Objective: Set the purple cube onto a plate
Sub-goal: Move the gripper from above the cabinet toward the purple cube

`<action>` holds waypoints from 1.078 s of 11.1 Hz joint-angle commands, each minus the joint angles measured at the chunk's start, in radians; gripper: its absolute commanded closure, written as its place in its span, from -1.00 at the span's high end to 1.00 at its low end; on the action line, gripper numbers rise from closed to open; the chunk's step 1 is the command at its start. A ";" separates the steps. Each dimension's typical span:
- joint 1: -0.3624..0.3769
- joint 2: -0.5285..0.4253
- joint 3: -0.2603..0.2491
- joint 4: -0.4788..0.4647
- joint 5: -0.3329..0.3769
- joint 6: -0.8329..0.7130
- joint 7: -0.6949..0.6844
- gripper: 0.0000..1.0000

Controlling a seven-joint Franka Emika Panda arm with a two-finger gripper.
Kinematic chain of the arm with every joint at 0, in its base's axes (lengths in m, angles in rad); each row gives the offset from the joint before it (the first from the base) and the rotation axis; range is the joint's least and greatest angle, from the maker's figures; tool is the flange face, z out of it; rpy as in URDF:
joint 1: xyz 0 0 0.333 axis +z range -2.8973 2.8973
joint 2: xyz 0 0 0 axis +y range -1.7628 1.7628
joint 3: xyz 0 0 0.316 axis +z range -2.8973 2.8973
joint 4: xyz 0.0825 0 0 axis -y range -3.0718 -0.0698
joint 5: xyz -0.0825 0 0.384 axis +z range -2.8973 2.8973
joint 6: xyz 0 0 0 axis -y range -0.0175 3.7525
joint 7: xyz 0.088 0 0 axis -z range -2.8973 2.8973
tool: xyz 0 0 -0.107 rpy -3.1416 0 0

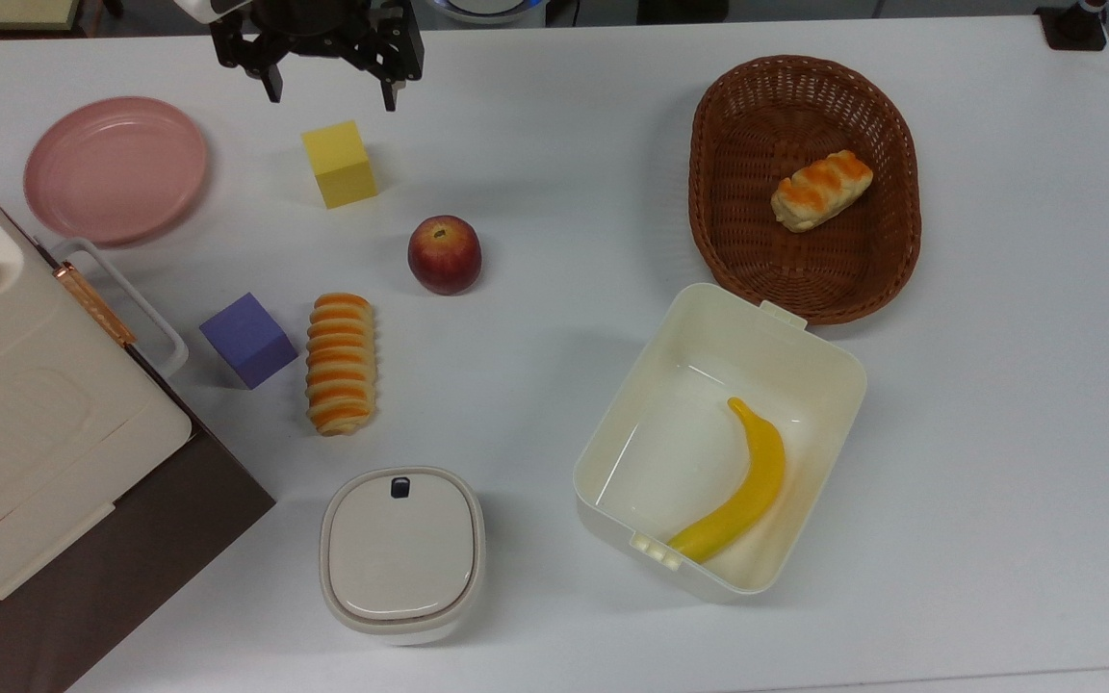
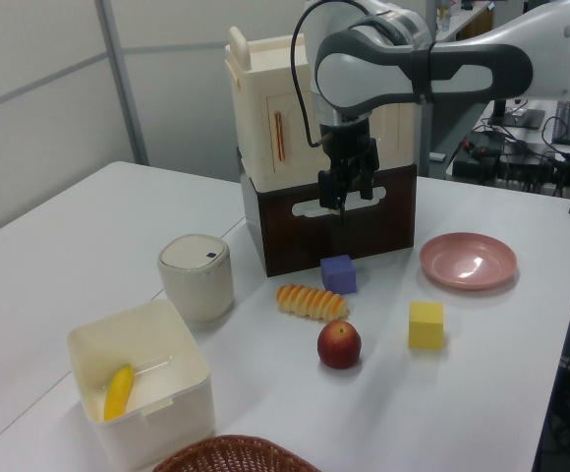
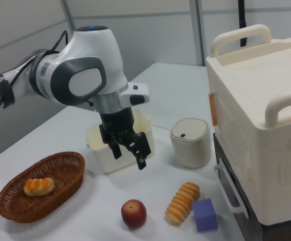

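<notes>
The purple cube rests on the white table, between a striped bread roll and the white handle of a brown box. The pink plate lies bare at the top view's upper left, roughly two cube-widths from the cube. My gripper hangs open in the air with nothing between its fingers. In the top view it sits beyond the yellow cube, well apart from the purple cube.
A red apple lies mid-table. A cream case on a brown box fills the top view's left edge. A lidded white canister, a white tub holding a banana, and a wicker basket holding a bun stand to the right.
</notes>
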 commanded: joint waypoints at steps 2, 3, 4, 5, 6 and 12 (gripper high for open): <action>0.012 0.008 -0.006 -0.002 0.003 0.017 -0.015 1.00; 0.012 0.008 -0.006 -0.004 0.004 0.015 -0.014 1.00; 0.013 0.006 -0.006 -0.004 0.004 0.015 -0.015 1.00; 0.009 0.009 -0.006 -0.004 -0.003 0.018 -0.017 1.00; 0.007 0.020 -0.009 -0.004 -0.013 0.032 -0.018 1.00; -0.037 0.051 -0.018 -0.033 -0.036 0.037 -0.150 1.00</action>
